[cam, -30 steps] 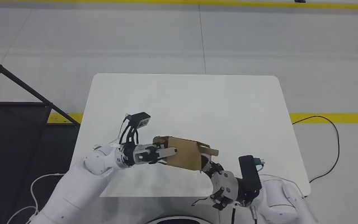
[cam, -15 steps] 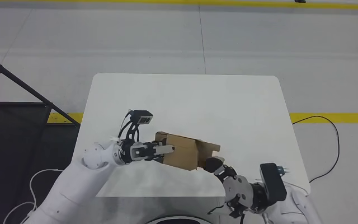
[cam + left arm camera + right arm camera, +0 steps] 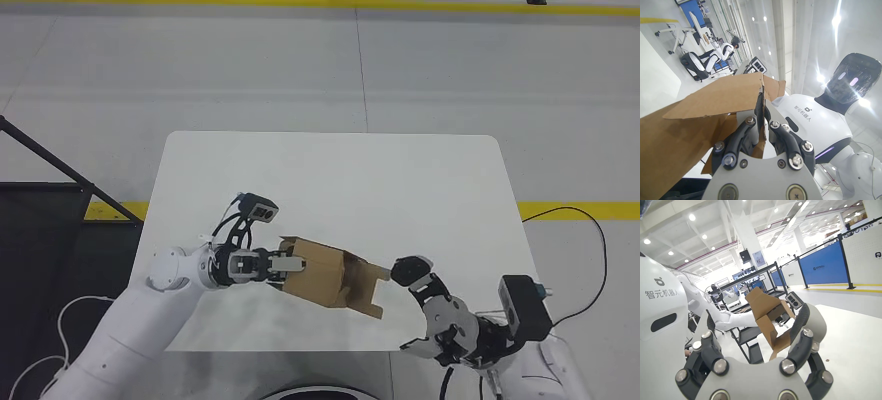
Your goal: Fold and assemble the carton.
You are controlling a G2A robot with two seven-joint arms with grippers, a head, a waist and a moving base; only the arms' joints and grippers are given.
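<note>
Nearest the robot, by the near edge of the table (image 3: 350,180), the right gripper (image 3: 413,308) hangs with its fingers spread wide and nothing between them. The carton (image 3: 322,279) hangs just to that gripper's left. Hardly any gap separates the nearer fingertip from the cardboard. The carton's long axis runs roughly left to right across the table, tipped a little so that its right end sits closer to the robot. That right end is the open one, and its loose flaps (image 3: 370,290) point straight at the spread fingers. From this, the right arm looks best placed to work the flaps, with a short move leftward along the carton's axis. Whether the lowest flap rests on the table or hangs above it is hard to tell. Farther along, at the carton's opposite end, the left gripper (image 3: 288,268) pinches the edge of one cardboard wall between pressed-together fingers, bracing the carton.
</note>
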